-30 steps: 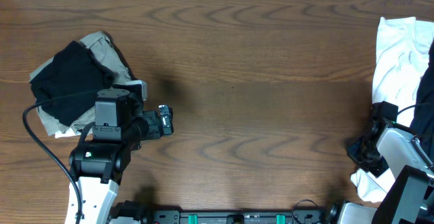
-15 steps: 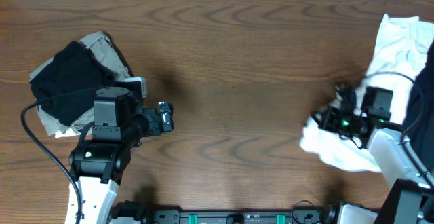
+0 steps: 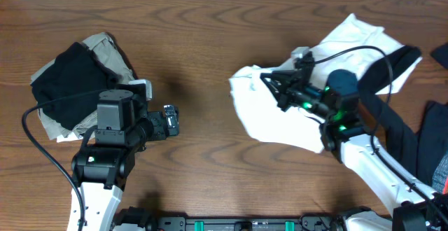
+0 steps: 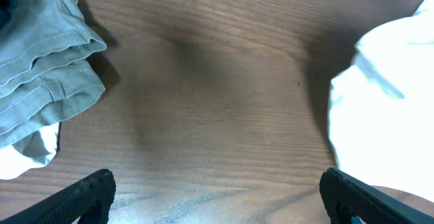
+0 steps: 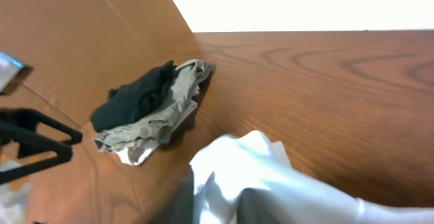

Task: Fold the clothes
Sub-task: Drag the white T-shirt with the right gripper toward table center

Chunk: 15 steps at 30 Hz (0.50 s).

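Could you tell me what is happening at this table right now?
The right gripper sits over a crumpled white T-shirt in the middle of the table; I cannot tell whether it grips the cloth. The left gripper hangs open and empty beside a pile of black and khaki clothes on the left. The T-shirt is not folded yet.

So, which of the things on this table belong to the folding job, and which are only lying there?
For the job:
white T-shirt
black garment
khaki garment
dark navy garment

Not for the job:
black cable of the left arm
table itself
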### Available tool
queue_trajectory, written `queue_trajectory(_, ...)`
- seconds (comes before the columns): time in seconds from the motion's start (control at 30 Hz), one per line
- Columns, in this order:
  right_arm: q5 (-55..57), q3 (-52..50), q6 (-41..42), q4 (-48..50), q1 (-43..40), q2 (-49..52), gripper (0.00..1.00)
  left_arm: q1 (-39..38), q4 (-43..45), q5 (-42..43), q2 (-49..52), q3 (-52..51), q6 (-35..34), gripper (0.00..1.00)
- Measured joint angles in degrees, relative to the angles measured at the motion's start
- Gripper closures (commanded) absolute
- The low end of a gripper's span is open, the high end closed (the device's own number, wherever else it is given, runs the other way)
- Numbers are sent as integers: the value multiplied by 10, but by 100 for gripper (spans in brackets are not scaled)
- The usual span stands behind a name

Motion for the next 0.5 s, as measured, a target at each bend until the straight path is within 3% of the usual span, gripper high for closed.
queue_trajectory(0.03,24,0,4,-9,9,0,59,0,0,0,0,0,0,2)
queue_trajectory(0.13,86,0,20,-61,11,-1,29,0,0,0,0,0,0,2)
queue_trajectory(0.27,135,0,26,-153,-21,-1,24,0,0,0,0,0,0,2)
queue_trajectory(0.5,175,0,22,-338,-141,-2,27,0,1,0,0,0,0,2)
